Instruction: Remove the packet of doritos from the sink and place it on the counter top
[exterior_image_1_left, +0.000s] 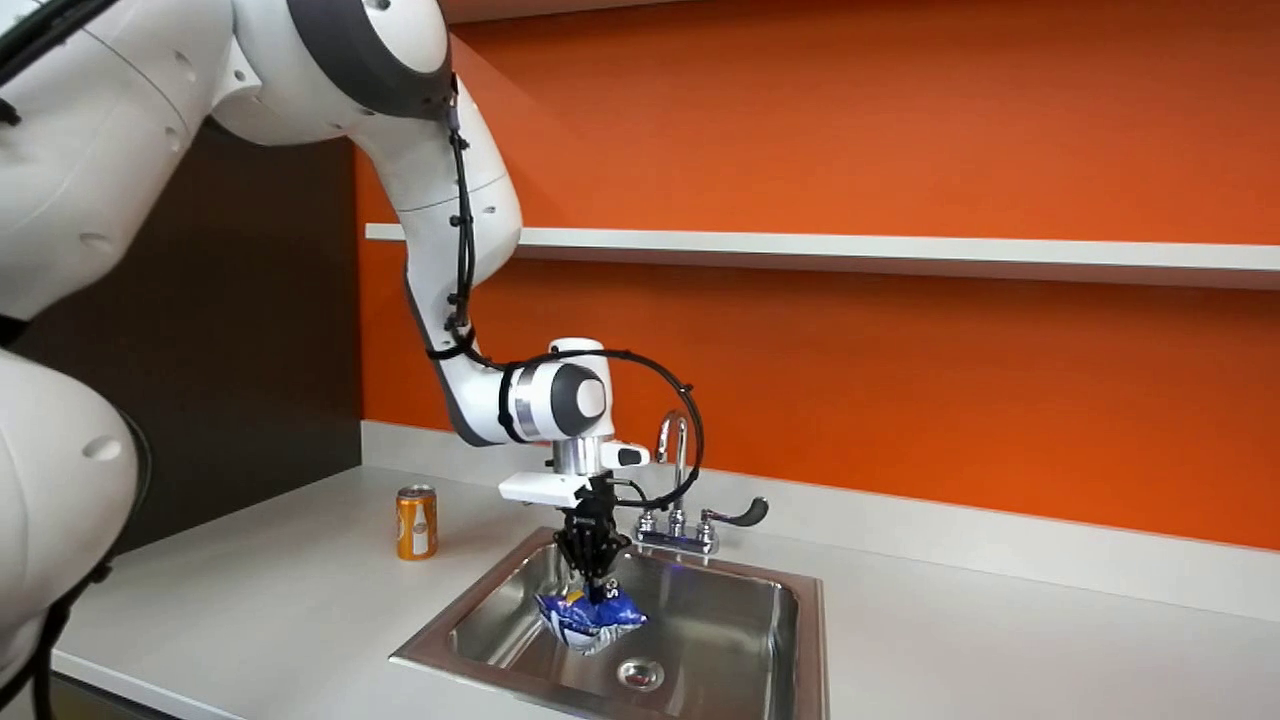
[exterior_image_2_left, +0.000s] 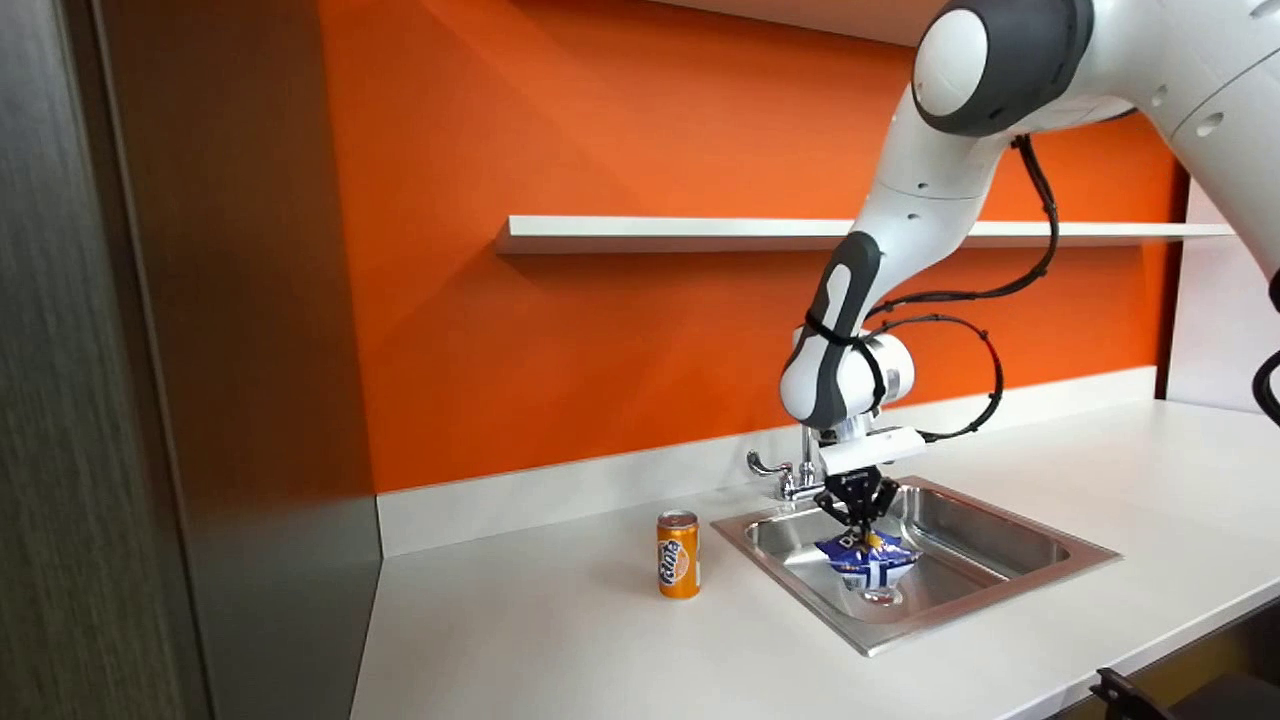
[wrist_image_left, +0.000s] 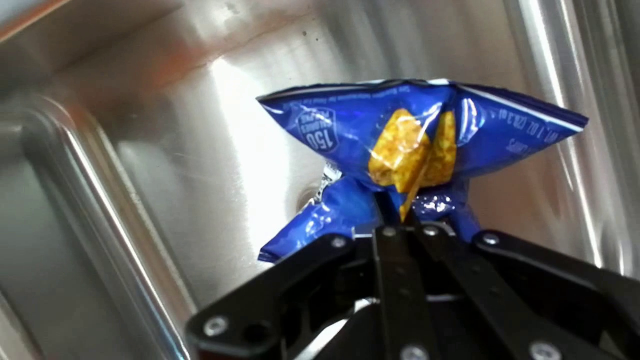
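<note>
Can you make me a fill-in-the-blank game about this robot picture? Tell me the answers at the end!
The jaws pinch a bag that is mostly ____ on the outside.
The metal basin under the bag is called a ____.
The wall above and below the long white shelf is colored ____.
The number of drink cans standing on the counter is ____.

Missing words: blue; sink; orange; one.

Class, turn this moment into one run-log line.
tool: shut on packet of doritos | location: over sink, contact unclear | orange can: upright on counter top | placement: pending

Blue packet (wrist_image_left: 415, 150), golden chip print (wrist_image_left: 397, 145), seemingly white stripes (exterior_image_2_left: 875, 575), orange can (exterior_image_2_left: 679, 556)
</note>
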